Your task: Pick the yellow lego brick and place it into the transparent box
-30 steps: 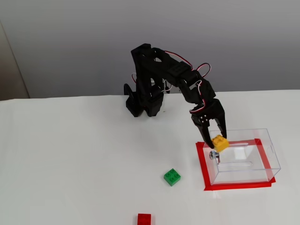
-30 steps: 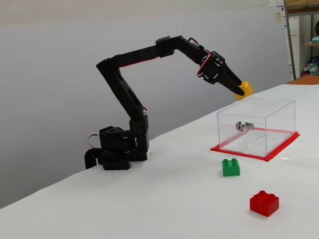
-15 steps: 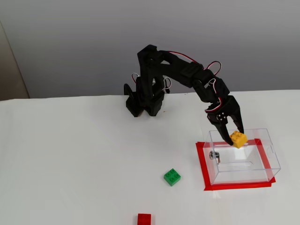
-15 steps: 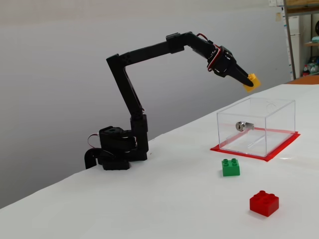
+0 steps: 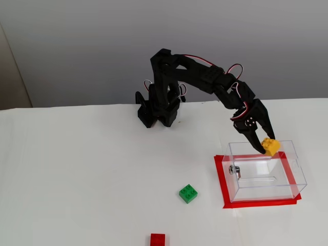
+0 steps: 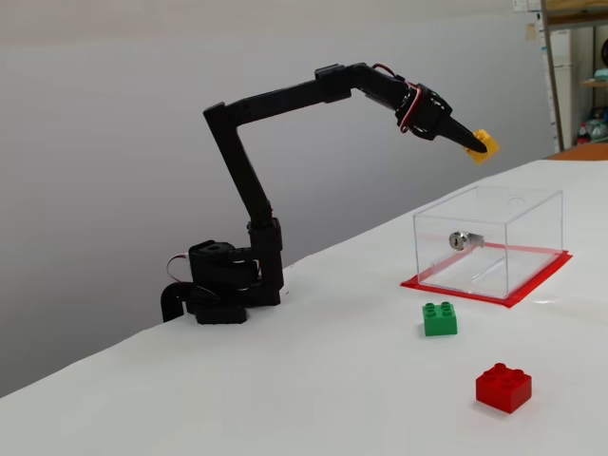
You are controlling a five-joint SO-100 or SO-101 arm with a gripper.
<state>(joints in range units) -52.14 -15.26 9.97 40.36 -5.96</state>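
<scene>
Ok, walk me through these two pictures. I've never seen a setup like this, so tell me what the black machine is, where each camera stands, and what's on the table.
The black machine is a small robot arm bolted at its base to a white table. At its tip is a gripper, whose jaws are shut on the yellow lego brick.

One fixed view looks from the front and above; the other looks from the side, also from above the table.

On the table stands the transparent box on a red taped outline. The side view shows the held brick well above the box, not yet inside it. A green brick and a red brick lie loose nearby.
</scene>
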